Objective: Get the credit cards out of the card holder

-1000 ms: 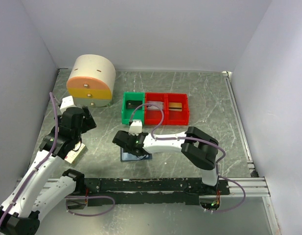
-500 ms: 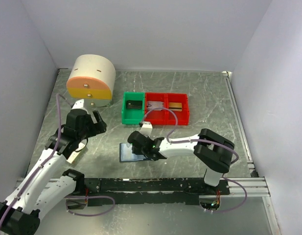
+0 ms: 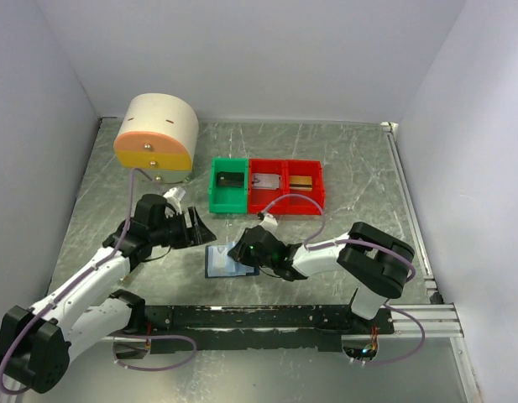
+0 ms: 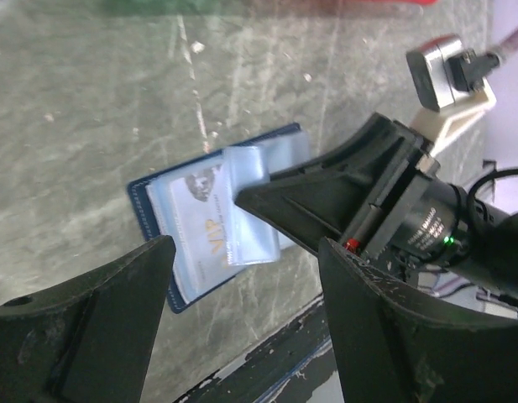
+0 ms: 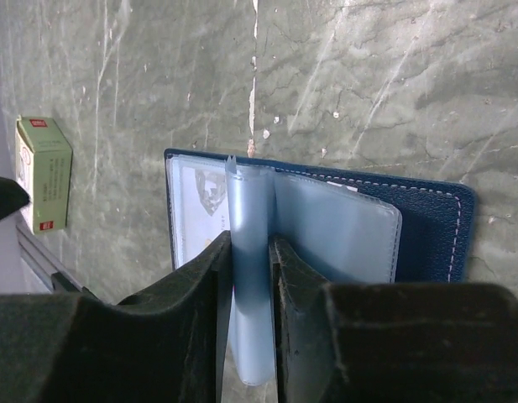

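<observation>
Card holder (image 3: pixel 225 262) lies open near the front edge of the desk (image 3: pixel 351 159), with a card (image 4: pixel 198 235) inside lettered "VIP"; the smaller print is blurred. Right pincer (image 5: pixel 248 252) pinches its clear sleeve (image 5: pixel 252 336). Left pincer (image 4: pixel 246 252) gapes wide, empty.

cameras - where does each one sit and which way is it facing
Top external: above and behind the arms, looking down at the table; left arm and right arm show, bases at the bottom.
Left wrist: on the left arm, looking down past its open left gripper at the holder; its fingers show.
Right wrist: on the right arm, looking along its right gripper, shut on a sleeve of the holder; its fingers show.
Shared: all three see the open holder; left wrist also catches the right gripper.
</observation>
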Motion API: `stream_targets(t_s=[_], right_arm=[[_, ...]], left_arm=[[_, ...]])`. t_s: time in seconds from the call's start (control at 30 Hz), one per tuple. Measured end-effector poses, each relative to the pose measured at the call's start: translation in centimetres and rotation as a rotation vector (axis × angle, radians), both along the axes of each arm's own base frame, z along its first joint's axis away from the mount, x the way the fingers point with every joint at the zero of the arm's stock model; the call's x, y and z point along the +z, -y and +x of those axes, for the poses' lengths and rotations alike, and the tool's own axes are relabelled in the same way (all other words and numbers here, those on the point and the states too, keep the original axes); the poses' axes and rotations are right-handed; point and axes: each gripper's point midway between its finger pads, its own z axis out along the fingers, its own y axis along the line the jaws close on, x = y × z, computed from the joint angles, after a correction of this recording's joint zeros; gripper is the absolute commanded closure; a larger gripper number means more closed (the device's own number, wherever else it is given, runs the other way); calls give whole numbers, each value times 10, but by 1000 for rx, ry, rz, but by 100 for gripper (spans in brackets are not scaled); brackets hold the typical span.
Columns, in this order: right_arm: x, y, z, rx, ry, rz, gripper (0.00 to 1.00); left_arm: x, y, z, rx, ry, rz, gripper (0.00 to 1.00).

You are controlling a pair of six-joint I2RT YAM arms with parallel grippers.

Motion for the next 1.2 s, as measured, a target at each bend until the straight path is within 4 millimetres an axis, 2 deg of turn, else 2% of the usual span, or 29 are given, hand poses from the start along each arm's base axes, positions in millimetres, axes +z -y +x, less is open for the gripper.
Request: stream_targets(t_s=[0.23,0.37,0.7,1.0,1.2], right_arm=[[1,-1,-1,-5,-20,27,75],[1,-1,-1,-8,-27,38,74],[1,0,-1,-16,-32,53,74],[1,0,1,-11,-42,40,74],[1,0,1,-13,-48,44,74]], left_arm=[[-16,25,-14,-98,-39,-50,23],[-27,27,-10,-87,-79,-11,22],[-22,28,-4,-68,-53,-12,21],[-41,33,-5,-95,-107,0,20],[-43,44,-2,-105,-98,-65,20]])
